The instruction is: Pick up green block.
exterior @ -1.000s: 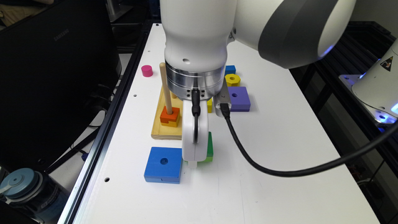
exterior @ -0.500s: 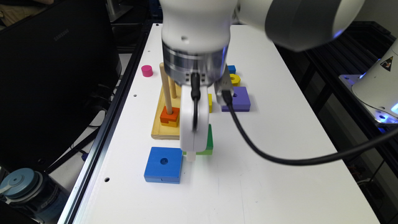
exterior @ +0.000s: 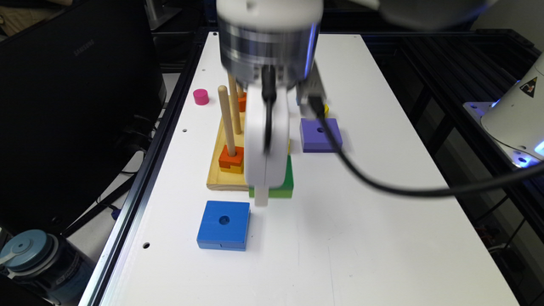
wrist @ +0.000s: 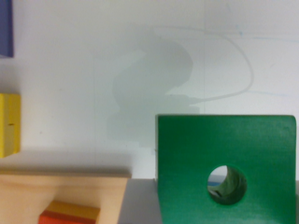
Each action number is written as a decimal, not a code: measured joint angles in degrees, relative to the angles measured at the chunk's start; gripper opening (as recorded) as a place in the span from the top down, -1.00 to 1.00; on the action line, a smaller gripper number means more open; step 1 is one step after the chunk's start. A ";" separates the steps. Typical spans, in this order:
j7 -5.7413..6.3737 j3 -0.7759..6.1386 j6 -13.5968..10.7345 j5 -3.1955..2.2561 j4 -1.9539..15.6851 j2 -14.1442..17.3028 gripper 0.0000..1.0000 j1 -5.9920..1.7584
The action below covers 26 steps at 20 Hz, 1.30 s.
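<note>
we see the hand [exterior: 262, 195] pointing straight down from the wrist, its white body covering most of the green block [exterior: 284, 182]. it is clenched, but we cannot tell whether it touches the block. going left to right in the exterior view: a pink cylinder [exterior: 200, 96], the wooden peg base [exterior: 221, 176] with an orange piece [exterior: 231, 158], then the green block just beside the base's corner, a blue block [exterior: 223, 225] at its seven o'clock, and a purple block [exterior: 319, 134] at one o'clock, all on the white worktop [exterior: 361, 238]. in the wrist view the green block [wrist: 224, 163] shows its round centre hole.
</note>
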 joint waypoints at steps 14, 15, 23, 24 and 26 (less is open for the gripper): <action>-5.32 3.39 -3.82 5.52 -1.20 -5.96 1.00 -5.14; -5.35 3.38 -3.82 5.52 -1.25 -5.93 1.00 -5.20; -8.31 4.58 -7.87 10.09 -0.01 -10.66 1.00 -6.27; -8.36 4.58 -7.88 10.12 -0.03 -10.63 1.00 -6.31; -8.43 4.64 -7.88 10.15 0.03 -10.69 1.00 -6.43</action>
